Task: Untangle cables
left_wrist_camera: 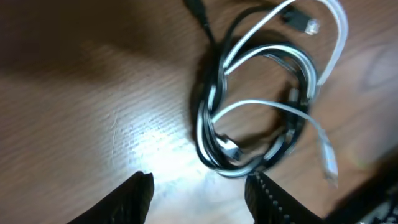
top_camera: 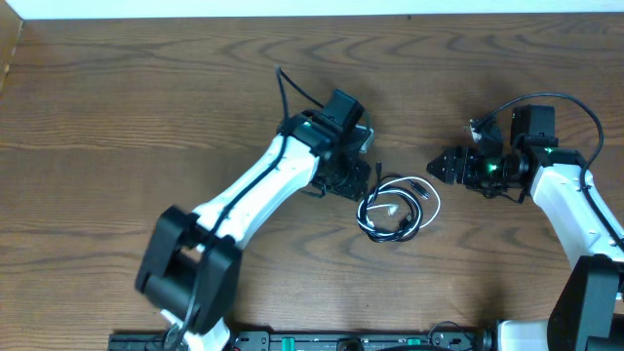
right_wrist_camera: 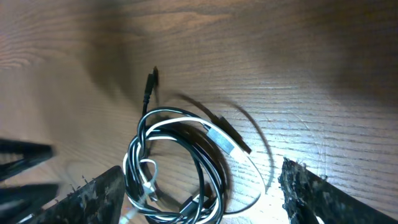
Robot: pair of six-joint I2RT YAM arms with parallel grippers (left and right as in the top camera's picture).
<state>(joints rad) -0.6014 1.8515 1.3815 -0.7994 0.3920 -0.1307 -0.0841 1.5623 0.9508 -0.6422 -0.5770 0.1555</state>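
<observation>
1. At the left fingers [left_wrist_camera: 130, 202]: spread, nothing pinched, only bare wood between the tips. Held low and aimed at the near rim of the coil, probably to line up on a single strand.
2. At the right fingers [right_wrist_camera: 93, 196]: spread wide, also pinching nothing. Set to frame the coil from the opposite side, apparently so as to take a different strand.
3. Just beyond both: the cables [top_camera: 398, 208], lying flat on the worktop [top_camera: 117, 117] between the two sets of fingers and touched by neither.
4. Within the coil: black cable [left_wrist_camera: 202, 112] and white cable [left_wrist_camera: 339, 43] wound together in shared loops, crossing at several places. Not yet separated.
5. At the coil's edges: a black plug [right_wrist_camera: 149, 84] poking free on one side, a white plug [left_wrist_camera: 326, 158] trailing loose on another. Free ends like these look the easiest hold for drawing one cord out of the loops.
6. Judging from the lie of things: task near its start. Next move likely calls for pinning one cord while pulling the other.
7. Risk: closing on both cords at once where they run side by side, and so dragging the whole coil instead of parting it.
</observation>
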